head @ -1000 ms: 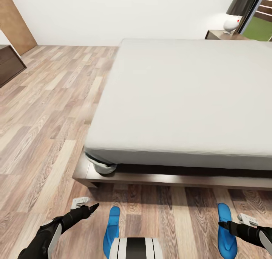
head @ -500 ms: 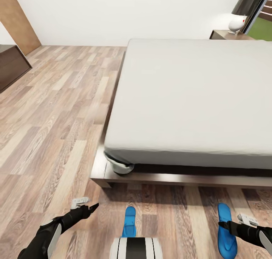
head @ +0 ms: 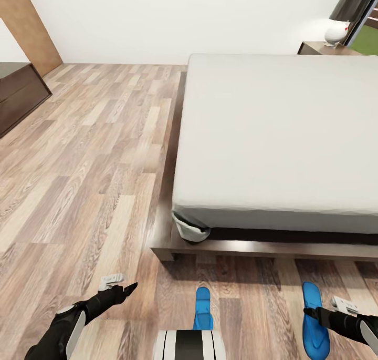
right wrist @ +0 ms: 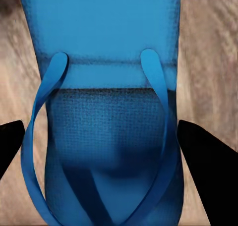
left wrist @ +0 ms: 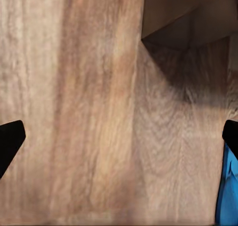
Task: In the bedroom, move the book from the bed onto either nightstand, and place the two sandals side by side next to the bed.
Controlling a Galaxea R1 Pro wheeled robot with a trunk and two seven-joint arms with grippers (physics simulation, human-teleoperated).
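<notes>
Sandals are noted on the wood floor before the bed (head: 273,139): one sandal (head: 313,318) is clamped by the right gripper (head: 315,314), fingers set either side of its sole, presumably for carrying beside its mate. The second sandal (head: 202,307) lies well apart. The left gripper (head: 127,288) hangs spread and empty. No book is observed on the mattress.

We see bright blue sandals (head: 313,318) (head: 202,308), a pale grey mattress (head: 278,134) on a dark brown frame (head: 252,248), and streaked wood-plank floor (head: 89,165).
</notes>
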